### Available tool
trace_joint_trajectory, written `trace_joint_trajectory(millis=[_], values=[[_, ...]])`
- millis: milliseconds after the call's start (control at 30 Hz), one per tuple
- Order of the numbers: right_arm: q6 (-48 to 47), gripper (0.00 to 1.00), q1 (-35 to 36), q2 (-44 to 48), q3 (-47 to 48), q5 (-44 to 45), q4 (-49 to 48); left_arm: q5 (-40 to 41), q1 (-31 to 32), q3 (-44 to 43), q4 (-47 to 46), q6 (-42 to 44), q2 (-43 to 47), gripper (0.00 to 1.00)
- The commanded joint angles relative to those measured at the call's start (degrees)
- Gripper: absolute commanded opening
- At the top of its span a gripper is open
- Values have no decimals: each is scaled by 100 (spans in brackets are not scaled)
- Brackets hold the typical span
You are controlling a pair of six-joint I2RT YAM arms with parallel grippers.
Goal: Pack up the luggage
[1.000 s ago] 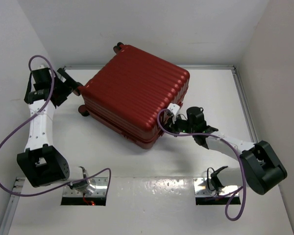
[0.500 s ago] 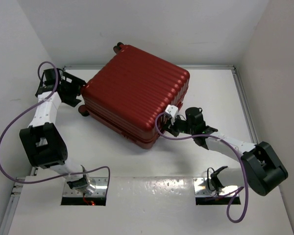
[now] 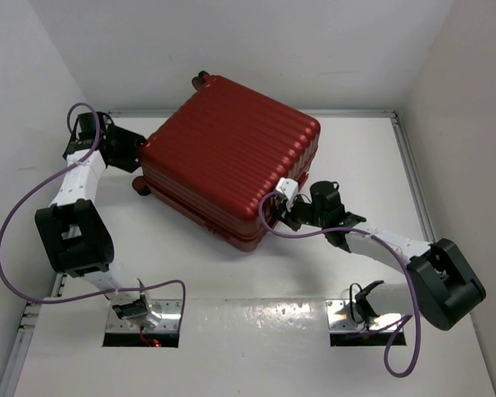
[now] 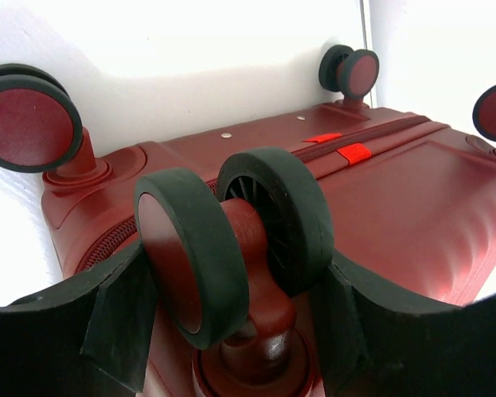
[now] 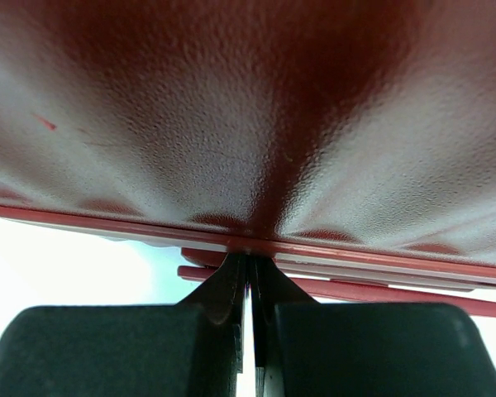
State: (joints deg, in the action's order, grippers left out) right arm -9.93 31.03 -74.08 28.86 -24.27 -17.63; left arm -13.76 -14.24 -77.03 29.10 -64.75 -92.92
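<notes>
The luggage (image 3: 231,157) is a dark red ribbed hard-shell suitcase lying closed on the white table. My left gripper (image 3: 131,153) is at its left end. In the left wrist view my left gripper (image 4: 236,269) is shut on a black double wheel (image 4: 231,240), one finger against each side, with the shell (image 4: 397,198) behind. My right gripper (image 3: 285,198) is at the suitcase's near right edge. In the right wrist view it (image 5: 250,265) is shut, its tips touching the red rim under the shell (image 5: 248,124).
Other black wheels show on the suitcase (image 3: 139,188) (image 3: 200,79) and in the left wrist view (image 4: 29,116) (image 4: 351,70). White walls close in on the left, back and right. A raised table edge (image 3: 409,165) runs along the right side.
My left arm has swung in from the left wall and its gripper has reached the suitcase's wheel. My right gripper has stayed still at the suitcase's edge.
</notes>
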Motion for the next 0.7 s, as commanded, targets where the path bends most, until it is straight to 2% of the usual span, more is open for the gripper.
trace_joint_trajectory(millis=[0, 133, 167, 200, 233, 300, 367, 400, 500, 667], values=[[-131, 0, 123, 17, 348, -227, -496, -391, 10, -58, -63, 260, -138, 0], [-140, 0, 132, 61, 357, -218, -391, -266, -395, -57, 254, 499, -269, 0], [-140, 0, 123, 52, 348, -210, -373, -424, -456, 47, 106, 499, -270, 9], [-140, 0, 140, 35, 357, -201, -338, -530, -518, 48, 104, 499, -270, 30], [-149, 0, 141, 34, 357, -201, -338, -601, -518, 48, 35, 499, -270, 60], [-158, 0, 167, 0, 383, -175, -329, -777, -449, -48, -19, 499, -209, 100], [-175, 0, 176, -27, 471, -157, -285, -569, -396, -467, 200, 717, -139, 100], [-184, 0, 176, -53, 463, -157, -242, -401, -282, -705, 610, 884, -138, 100], [-193, 0, 193, -80, 567, -95, -206, 370, -97, -1304, 1070, 1648, 151, 100], [-211, 0, 185, -97, 568, -60, -145, 742, -26, -1201, 1238, 1966, 495, 100]])
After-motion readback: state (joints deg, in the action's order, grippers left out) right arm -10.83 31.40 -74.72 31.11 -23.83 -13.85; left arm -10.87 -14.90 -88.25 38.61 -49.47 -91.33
